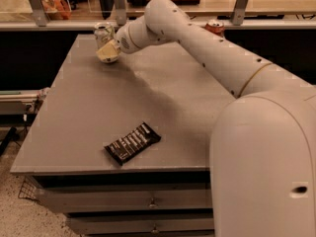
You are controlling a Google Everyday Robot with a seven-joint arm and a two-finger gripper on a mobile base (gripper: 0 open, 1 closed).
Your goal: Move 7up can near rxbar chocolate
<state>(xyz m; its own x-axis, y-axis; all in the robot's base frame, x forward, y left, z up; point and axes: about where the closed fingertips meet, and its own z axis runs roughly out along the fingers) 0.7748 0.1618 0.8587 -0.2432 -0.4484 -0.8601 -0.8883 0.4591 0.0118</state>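
Drawers (148,201) run under the front edge of the bench (173,98), closest to me. Just above them the rxbar chocolate (132,142) lies flat near that front edge, left of middle, turned at a slant. From the right, the arm (212,53) reaches across the bench surface toward the far left corner.

At that corner the 7up can (103,33) stands upright, well apart from the bar. The tool (108,52) is right against the can's lower front side. From my seat I cannot tell whether it is apart or clamped on the can.

I judge the can light and thin-walled, with a smooth, slippery skin. Too hard a squeeze would dent it, and too soft a one would let it slide. I would take it across the middle of the body, below the rim, so it hangs straight and does not tip. The carry runs diagonally to the front edge, and I would set it down upright beside the bar, not on it.

Near the far edge, a red can (215,27) sits on the bench (276,24) behind the arm.
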